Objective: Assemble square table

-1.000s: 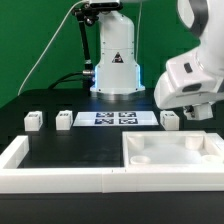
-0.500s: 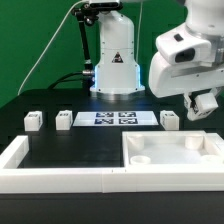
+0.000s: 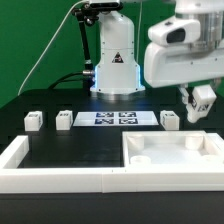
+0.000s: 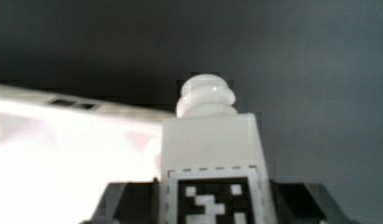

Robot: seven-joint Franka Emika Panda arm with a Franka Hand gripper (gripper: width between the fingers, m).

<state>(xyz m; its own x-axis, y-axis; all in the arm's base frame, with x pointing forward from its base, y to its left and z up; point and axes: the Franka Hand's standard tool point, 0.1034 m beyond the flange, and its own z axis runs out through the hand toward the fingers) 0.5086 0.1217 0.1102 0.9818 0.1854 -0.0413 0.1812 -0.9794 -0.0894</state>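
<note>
My gripper (image 3: 203,102) hangs above the table at the exterior view's right, shut on a small white tagged leg (image 3: 204,97). In the wrist view the leg (image 4: 214,130) stands out from between the dark fingers (image 4: 131,205), its knobbed end pointing away and its tag facing the camera. The white square table top (image 3: 172,160), tray-like with a raised rim, lies below the gripper near the front right. Three more legs (image 3: 33,120) (image 3: 65,119) (image 3: 170,120) lie in a row on the black table.
The marker board (image 3: 117,119) lies between the legs in front of the robot base (image 3: 115,60). A long white border wall (image 3: 55,178) runs along the front and left.
The arm has risen, carrying the leg up with it. The jaws have stayed the same.
</note>
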